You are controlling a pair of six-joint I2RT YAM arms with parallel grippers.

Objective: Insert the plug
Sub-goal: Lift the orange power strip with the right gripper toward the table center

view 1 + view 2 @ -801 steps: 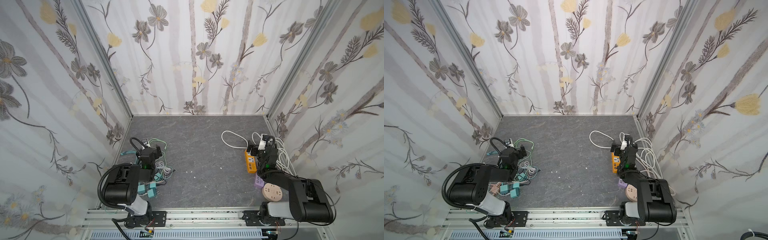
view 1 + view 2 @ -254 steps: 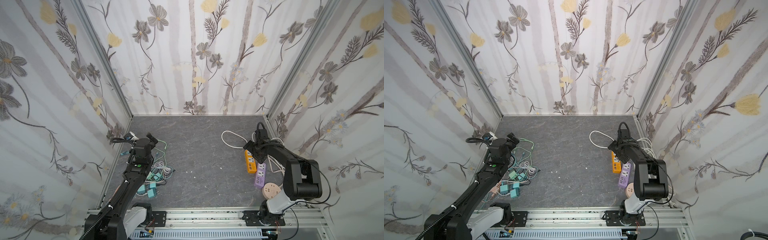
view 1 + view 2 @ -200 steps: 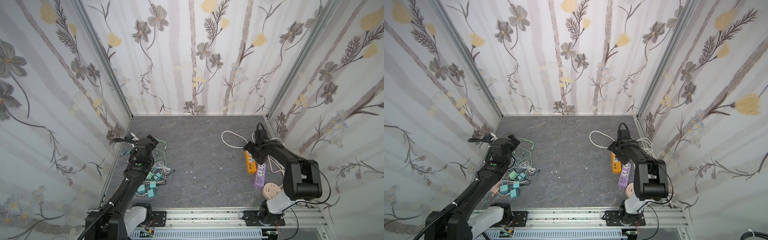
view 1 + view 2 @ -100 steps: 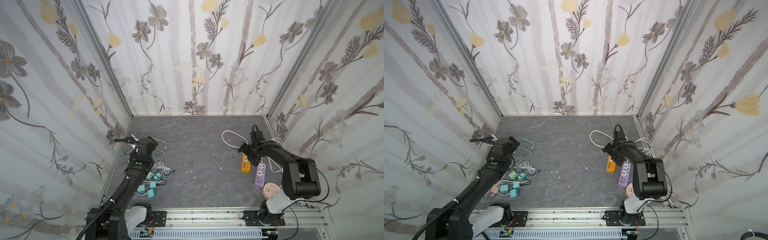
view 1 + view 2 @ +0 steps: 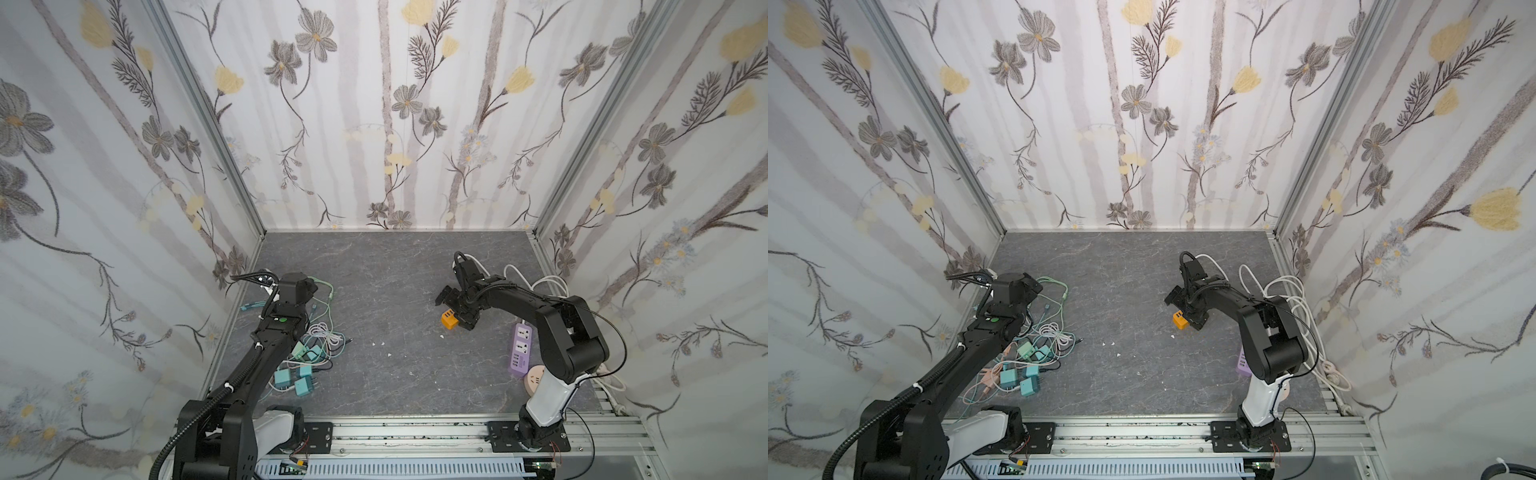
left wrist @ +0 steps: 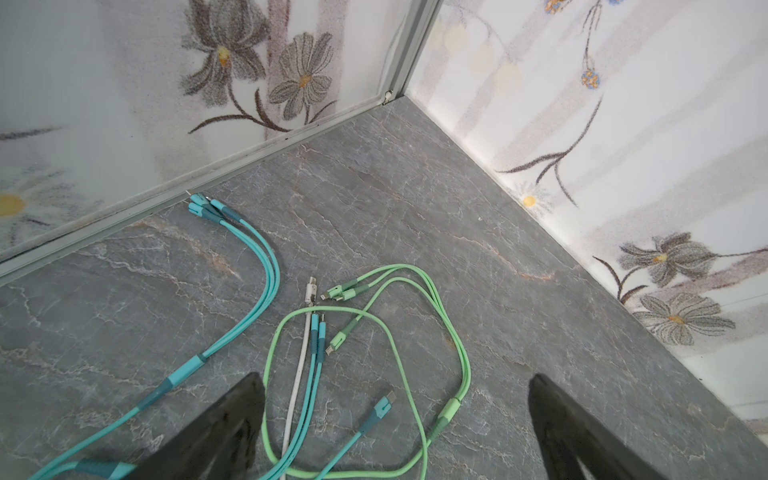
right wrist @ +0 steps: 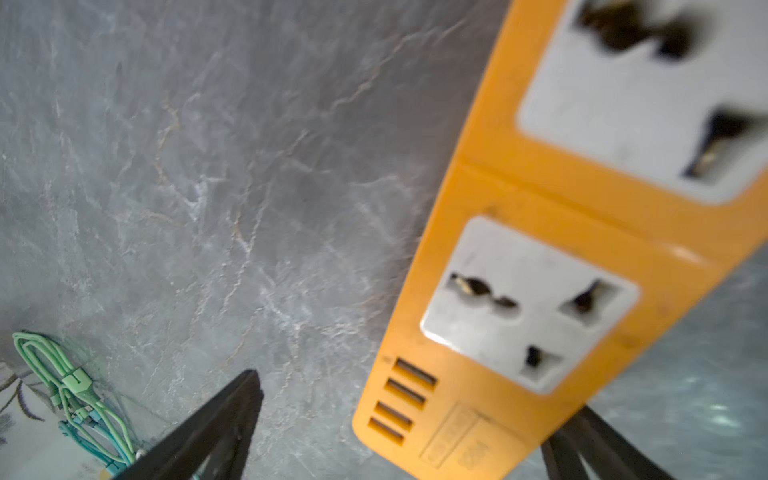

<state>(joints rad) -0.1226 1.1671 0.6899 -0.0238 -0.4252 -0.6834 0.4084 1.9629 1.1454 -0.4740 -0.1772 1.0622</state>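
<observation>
The right hand (image 5: 455,311) stood apart astride the orange power strip (image 5: 449,321); the left hand (image 6: 395,378), also apart, hung over cables (image 6: 272,286).

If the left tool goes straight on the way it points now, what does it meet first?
Most likely the loose green cable and teal cable lying between the open fingers of the left tool, then the grey floor. Depth is hard to judge here.

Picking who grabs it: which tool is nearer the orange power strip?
Right. The right tool sits directly over the orange power strip, jaws open either side; the left tool is far off on the opposite side, above the cable pile.
</observation>
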